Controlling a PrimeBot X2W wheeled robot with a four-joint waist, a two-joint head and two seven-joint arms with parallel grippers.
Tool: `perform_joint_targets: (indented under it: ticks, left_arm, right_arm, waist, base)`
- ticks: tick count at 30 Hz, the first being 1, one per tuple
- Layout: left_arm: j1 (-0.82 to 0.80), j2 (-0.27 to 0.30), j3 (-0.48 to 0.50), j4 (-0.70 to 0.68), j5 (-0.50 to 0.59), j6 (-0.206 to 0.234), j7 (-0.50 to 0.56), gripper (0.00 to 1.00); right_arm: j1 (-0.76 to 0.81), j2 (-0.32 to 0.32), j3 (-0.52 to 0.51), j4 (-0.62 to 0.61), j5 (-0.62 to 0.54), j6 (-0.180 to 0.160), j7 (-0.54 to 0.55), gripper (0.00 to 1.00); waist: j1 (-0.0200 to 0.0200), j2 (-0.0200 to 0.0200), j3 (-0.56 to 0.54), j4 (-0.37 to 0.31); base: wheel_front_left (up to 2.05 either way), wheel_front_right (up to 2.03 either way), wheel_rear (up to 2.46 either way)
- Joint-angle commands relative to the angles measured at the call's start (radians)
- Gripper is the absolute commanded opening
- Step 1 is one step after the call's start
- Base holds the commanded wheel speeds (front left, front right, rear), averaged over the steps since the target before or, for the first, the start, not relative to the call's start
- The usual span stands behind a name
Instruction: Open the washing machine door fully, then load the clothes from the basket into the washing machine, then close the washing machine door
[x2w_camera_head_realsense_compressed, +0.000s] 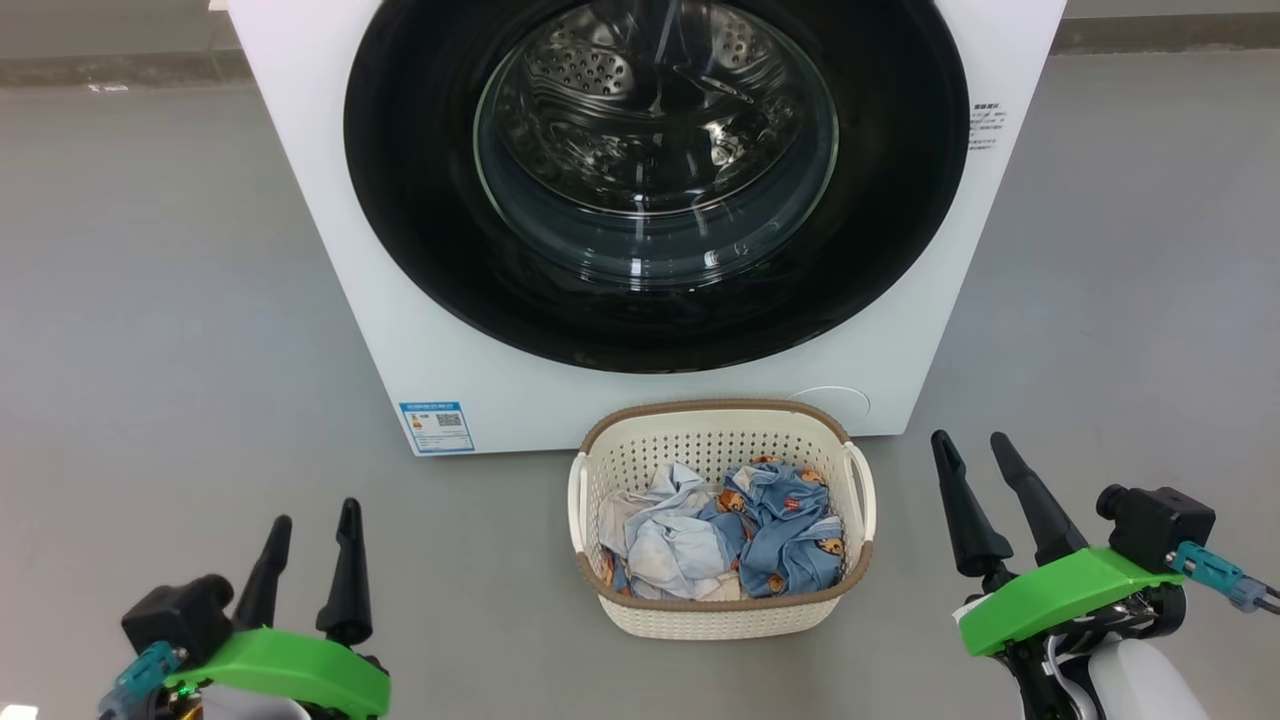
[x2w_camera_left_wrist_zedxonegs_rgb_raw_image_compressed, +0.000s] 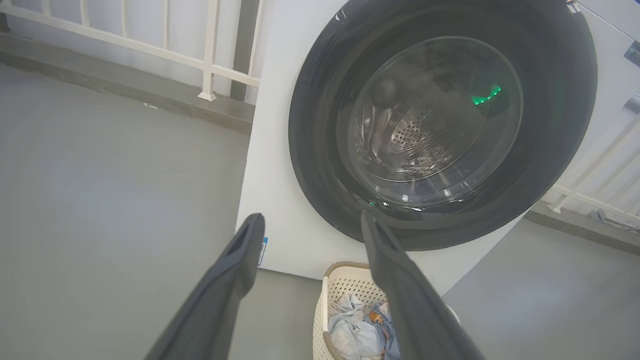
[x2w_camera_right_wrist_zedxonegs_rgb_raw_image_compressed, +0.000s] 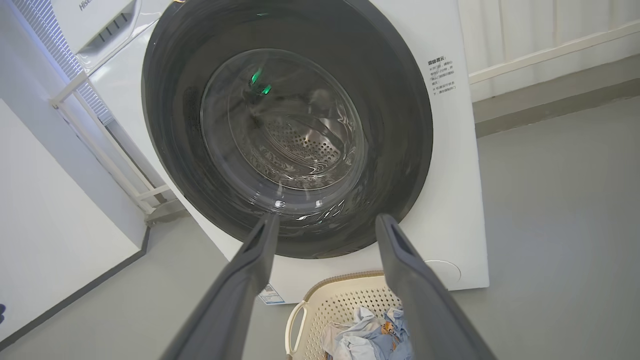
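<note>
The white washing machine stands ahead on the grey floor, its round glossy black door closed flush against the front, the steel drum showing through the glass window. Directly before it sits the cream basket with the light blue and pale bear-print clothes heaped inside. My left gripper hovers open at the lower left, well left of the basket. At the lower right my right gripper is open too, beside the basket's right. Both wrist views face the door and the basket between empty fingers.
A blue label marks the machine's lower left corner. White railing runs along the wall behind, left of the machine. A white cabinet or wall panel stands beside the machine in the right wrist view. Open grey floor lies on both sides.
</note>
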Motion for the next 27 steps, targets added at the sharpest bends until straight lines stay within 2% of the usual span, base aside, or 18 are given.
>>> perform_joint_targets:
  ticks: [1, 16, 27]
  left_arm:
    - [-0.053, 0.013, 0.026, -0.014, 0.038, 0.0, -0.017, 1.0]
    - [-0.08, 0.012, 0.009, 0.02, 0.187, -0.002, -0.058, 1.0]
    - [-0.077, 0.01, 0.019, 0.013, 0.195, -0.003, -0.059, 1.0]
  right_arm:
    - [-0.04, 0.0, 0.02, -0.018, -0.034, 0.001, -0.016, 1.0]
    - [-0.064, -0.002, 0.02, 0.026, -0.194, 0.002, -0.057, 1.0]
    - [-0.064, -0.012, 0.027, 0.049, -0.182, 0.002, -0.057, 1.0]
  waist:
    - [0.0, 0.0, -0.001, -0.001]
    - [0.0, 0.0, -0.003, -0.001]
    - [0.0, 0.0, -0.007, -0.001]
  base:
    - [0.0, 0.0, 0.0]
    - [0.0, 0.0, 0.0]
    - [0.0, 0.0, 0.0]
